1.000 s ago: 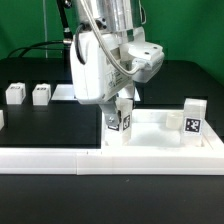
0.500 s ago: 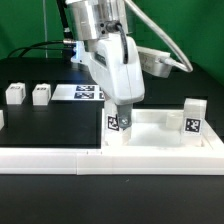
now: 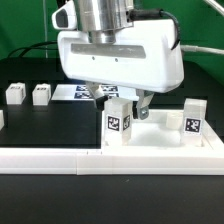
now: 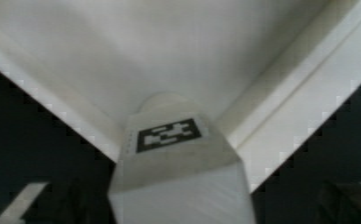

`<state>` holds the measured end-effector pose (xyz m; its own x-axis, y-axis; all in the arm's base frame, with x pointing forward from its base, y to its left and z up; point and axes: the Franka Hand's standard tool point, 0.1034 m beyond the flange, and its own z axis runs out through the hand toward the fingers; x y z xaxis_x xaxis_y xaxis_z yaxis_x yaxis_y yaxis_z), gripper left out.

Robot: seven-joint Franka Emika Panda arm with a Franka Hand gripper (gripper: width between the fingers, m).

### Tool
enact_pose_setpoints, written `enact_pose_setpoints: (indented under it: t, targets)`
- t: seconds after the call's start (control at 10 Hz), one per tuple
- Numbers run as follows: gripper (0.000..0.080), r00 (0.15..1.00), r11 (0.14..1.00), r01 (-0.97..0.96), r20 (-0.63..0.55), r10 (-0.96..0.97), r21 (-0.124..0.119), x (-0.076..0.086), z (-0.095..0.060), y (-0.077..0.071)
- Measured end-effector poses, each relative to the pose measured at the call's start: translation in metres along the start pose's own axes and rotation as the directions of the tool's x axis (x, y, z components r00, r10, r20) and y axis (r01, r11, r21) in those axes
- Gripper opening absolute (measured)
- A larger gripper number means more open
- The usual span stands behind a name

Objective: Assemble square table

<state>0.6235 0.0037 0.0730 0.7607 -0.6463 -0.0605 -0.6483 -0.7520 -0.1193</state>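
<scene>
Square table leg (image 3: pixel 119 122) stands upright between the tool's (image 3: pixel 127 108) spread fingers.

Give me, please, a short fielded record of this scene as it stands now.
gripper: open, jaws either side of the near leg, with a gap on each side in the wrist view
held: nothing
near leg: upright in a corner of the tabletop, tag facing the exterior camera
second leg: upright on the tabletop, at the exterior view's right
loose legs: three on the table, at the exterior view's left
marker board: flat, behind the gripper
</scene>
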Motion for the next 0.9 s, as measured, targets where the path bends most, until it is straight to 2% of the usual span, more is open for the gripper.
enact_pose_setpoints:
  t: [0.2, 0.3, 0.4, 0.5, 0.8, 0.9]
  targets:
    - [0.0626, 0.999, 0.999, -0.041, -0.002, 0.041, 0.001, 0.0005, 0.0001, 0.0002]
    - [0.0457, 0.999, 0.999, -0.041, -0.002, 0.041, 0.0, 0.0005, 0.0002, 0.0004]
    - [0.0457, 0.997, 0.997, -0.077, -0.001, 0.077, 0.002, 0.0004, 0.0003, 0.0002]
    - [0.029, 0.983, 0.983, -0.186, 0.0, 0.186, 0.0, -0.0001, 0.0009, 0.0009]
    - [0.029, 0.921, 0.921, -0.389, 0.0, 0.389, 0.0, -0.0003, 0.0015, 0.0011]
    - [0.029, 0.875, 0.875, -0.485, -0.001, 0.485, 0.001, 0.0004, 0.0008, 0.0009]
